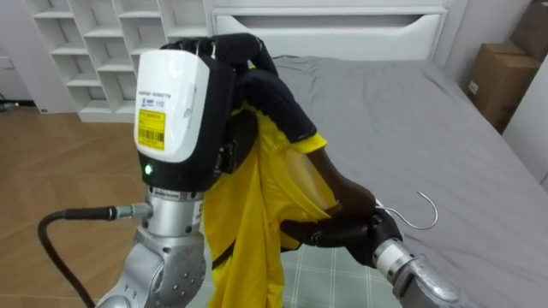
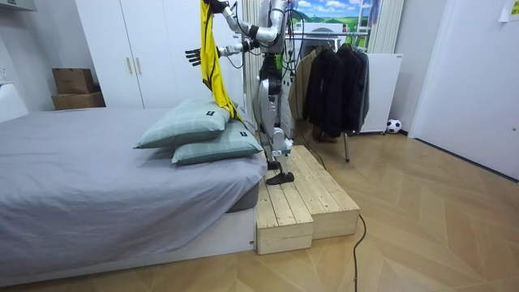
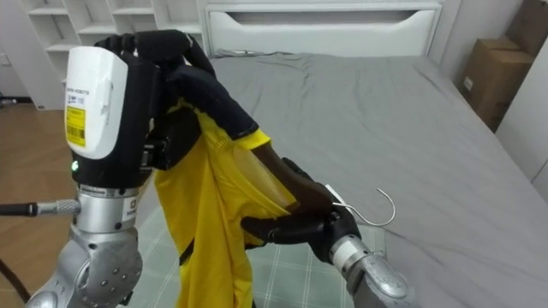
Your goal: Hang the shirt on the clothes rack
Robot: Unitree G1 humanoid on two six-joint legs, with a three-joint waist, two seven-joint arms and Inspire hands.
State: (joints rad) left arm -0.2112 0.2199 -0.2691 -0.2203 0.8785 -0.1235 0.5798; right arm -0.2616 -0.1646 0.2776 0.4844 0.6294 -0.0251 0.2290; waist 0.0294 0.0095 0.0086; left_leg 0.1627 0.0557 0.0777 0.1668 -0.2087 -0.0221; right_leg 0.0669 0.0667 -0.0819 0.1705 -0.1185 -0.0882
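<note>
You're dressing the hanger: your left hand (image 1: 227,56) clenches the yellow shirt (image 1: 248,222) at eleven o'clock. Your right hand (image 1: 347,224), open at the hanger (image 1: 436,212), should push deeper.

I'm working in a home bedroom. A grey bed (image 2: 97,174) carries two pillows (image 2: 185,126), and a white wardrobe (image 2: 138,49) stands behind it. White cubby shelves (image 1: 103,43) flank its headboard (image 1: 330,34), and a rack of dark coats (image 2: 336,85) stands past its corner.
</note>
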